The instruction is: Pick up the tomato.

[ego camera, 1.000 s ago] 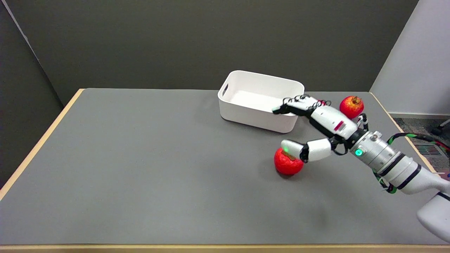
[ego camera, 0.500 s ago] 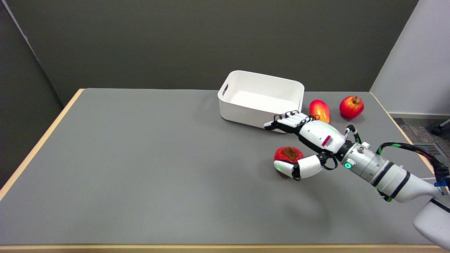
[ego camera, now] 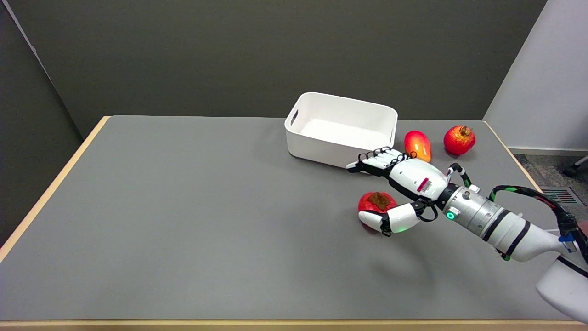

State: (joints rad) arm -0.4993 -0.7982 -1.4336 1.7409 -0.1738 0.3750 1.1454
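Your right hand (ego camera: 398, 184) is released, fingers spread and holding nothing. Its thumb (ego camera: 389, 221) lies against the near side of the tomato (ego camera: 375, 203), while the other fingers extend past its far side. The tomato sits on the grey table (ego camera: 183, 220). Beyond the hand stand a white bin (ego camera: 321, 147), a mango (ego camera: 417, 145) and a pomegranate (ego camera: 459, 139).

Even, soft light from above; the picture is sharp throughout. A faint, diffuse shadow of the arm (ego camera: 496, 225) lies on the grey tabletop (ego camera: 183, 220). The white bin (ego camera: 340, 133) is bright, without glare.
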